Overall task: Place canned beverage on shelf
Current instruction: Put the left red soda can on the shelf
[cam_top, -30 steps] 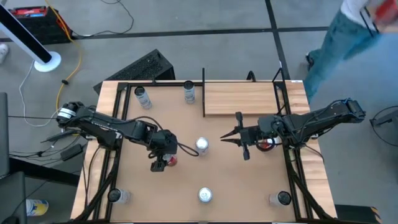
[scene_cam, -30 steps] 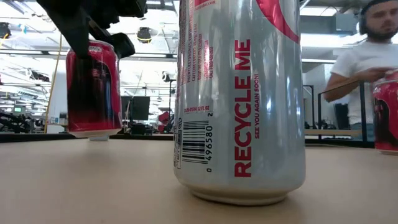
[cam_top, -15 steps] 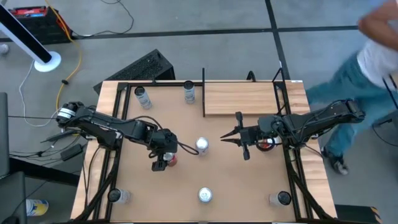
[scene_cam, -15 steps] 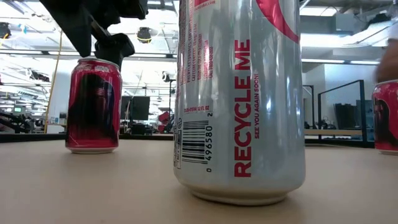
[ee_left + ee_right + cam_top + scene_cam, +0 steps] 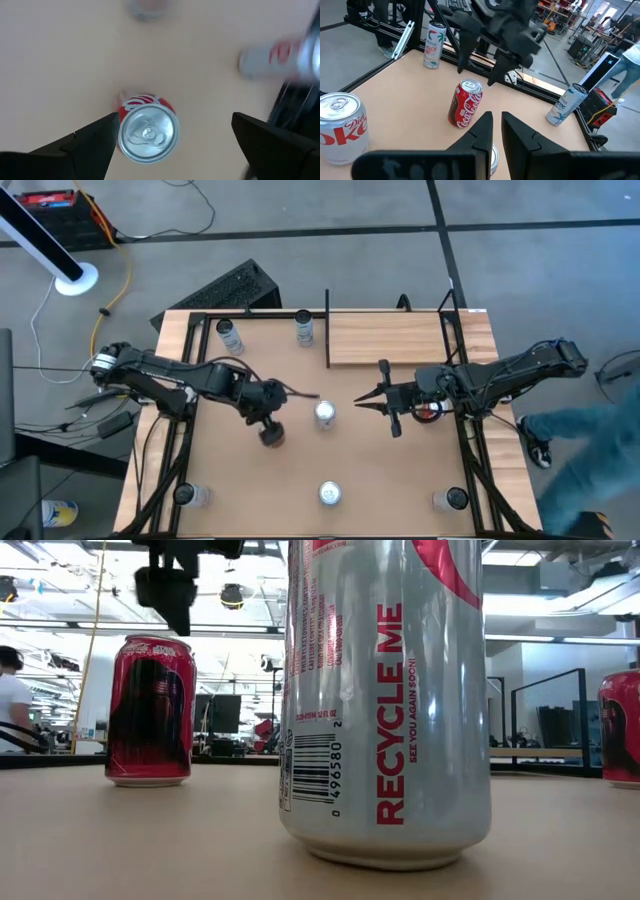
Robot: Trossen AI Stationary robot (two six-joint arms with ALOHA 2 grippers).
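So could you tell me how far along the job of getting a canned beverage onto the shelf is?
Nothing looks done: the shelf is bare. In hand: the left gripper hangs open above the red can, which stands upright on the table, not gripped. The right gripper waits nearly shut at mid-table. Left: grasping a can, carrying it over and setting it on the shelf.

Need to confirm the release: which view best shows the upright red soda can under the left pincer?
The right wrist view: the upright red soda can stands free below the open left pincer. Left wrist shows its top, low view its side; from above it's hidden.
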